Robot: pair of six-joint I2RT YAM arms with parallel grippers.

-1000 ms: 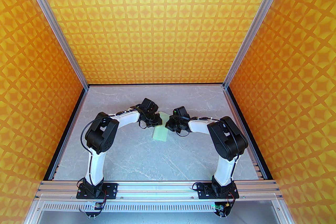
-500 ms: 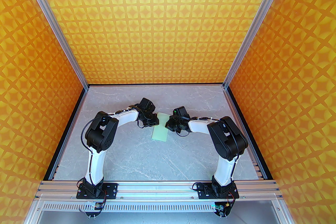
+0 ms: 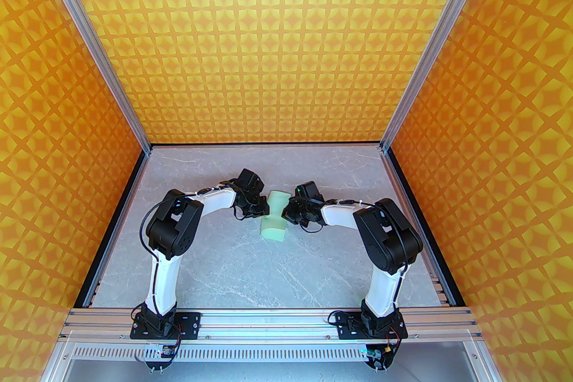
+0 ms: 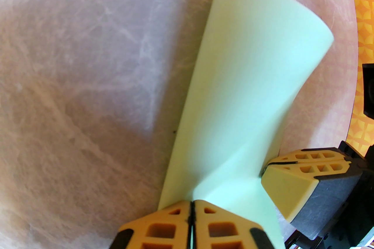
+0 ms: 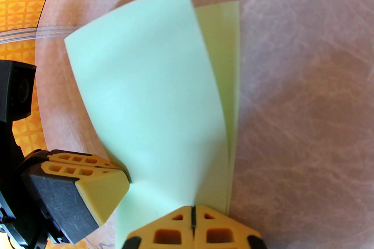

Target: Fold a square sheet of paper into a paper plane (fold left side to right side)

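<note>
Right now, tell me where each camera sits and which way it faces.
Top: above and behind the bases, looking down at the table; left arm, right arm, paper between them.
Left wrist: on the left arm, looking past the left tool along the curled paper; right tool at right.
Right wrist: on the right arm, looking along the paper; right tool at bottom, left tool at left.
Shared: both wrist views show the paper pinched by both tools.

Mint-green sheet of paper [image 3: 274,230], grey-veined table [image 3: 233,263].
</note>
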